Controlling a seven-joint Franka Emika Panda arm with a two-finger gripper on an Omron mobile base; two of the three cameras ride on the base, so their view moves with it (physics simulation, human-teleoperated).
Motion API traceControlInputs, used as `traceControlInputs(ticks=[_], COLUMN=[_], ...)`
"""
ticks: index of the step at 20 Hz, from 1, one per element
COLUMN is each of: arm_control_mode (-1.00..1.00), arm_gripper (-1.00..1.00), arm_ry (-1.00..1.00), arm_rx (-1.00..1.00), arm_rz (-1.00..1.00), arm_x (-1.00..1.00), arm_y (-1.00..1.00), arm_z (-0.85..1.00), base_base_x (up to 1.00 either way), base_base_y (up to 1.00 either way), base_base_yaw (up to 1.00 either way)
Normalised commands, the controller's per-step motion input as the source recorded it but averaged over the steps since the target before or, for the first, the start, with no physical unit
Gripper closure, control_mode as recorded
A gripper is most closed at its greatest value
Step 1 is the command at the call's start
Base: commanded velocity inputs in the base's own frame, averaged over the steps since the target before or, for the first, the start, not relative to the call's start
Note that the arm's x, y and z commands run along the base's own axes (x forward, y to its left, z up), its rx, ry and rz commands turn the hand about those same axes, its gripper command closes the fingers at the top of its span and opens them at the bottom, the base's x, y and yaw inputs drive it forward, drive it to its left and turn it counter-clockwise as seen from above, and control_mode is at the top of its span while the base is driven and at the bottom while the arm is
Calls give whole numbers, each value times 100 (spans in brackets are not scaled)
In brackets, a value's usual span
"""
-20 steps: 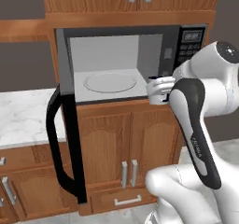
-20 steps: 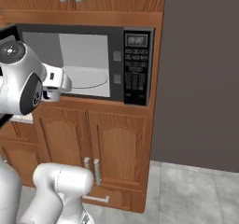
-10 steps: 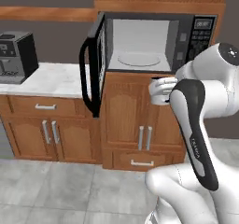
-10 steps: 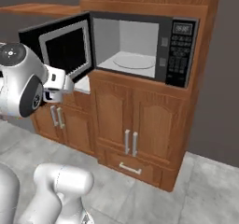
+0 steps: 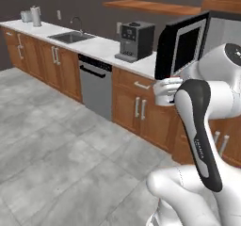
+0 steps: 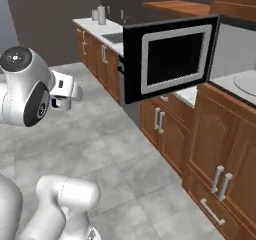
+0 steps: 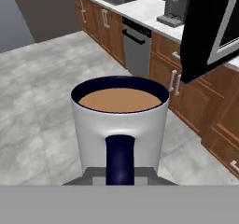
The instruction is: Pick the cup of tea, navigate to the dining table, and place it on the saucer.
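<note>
The cup of tea [image 7: 120, 118] is a grey-white mug with a dark handle facing the camera and brown liquid nearly up to its rim. My gripper [image 7: 120, 174] is shut on its handle and holds it upright in the air over the grey floor. From the left base view the cup of tea [image 5: 161, 91] hangs just left of the arm's dark link, level with the counter edge, with the gripper [image 5: 172, 92] partly hiding it. The right base view shows the cup of tea [image 6: 62, 103] mostly hidden behind the hand. The dining table and the saucer are out of view.
The black microwave door [image 6: 170, 59] stands wide open, jutting out over the counter, with the glass turntable [image 6: 246, 82] inside. A coffee machine [image 5: 134, 40], a sink [image 5: 70, 36] and a dishwasher [image 5: 96, 91] line the wall counter. Grey tile floor [image 5: 52, 145] spreads to the left.
The base has swung left, so the whole scene has shifted: the microwave has slid to the right edge and the long counter with the sink has come into view. The cup stays gripped.
</note>
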Motion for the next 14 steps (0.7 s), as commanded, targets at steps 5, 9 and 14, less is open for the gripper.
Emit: traceControlInputs(ticks=[5, 9, 14], arm_control_mode=[100, 100, 100], arm_gripper=[100, 100, 100], arm_ry=[0, 0, 0], arm_rx=[0, 0, 0], arm_rz=[0, 0, 0], arm_x=[0, 0, 0], arm_y=[0, 0, 0], arm_z=[0, 0, 0], base_base_x=[-12, -9, -5], base_base_y=[0, 0, 0], base_base_yaw=[100, 100, 100])
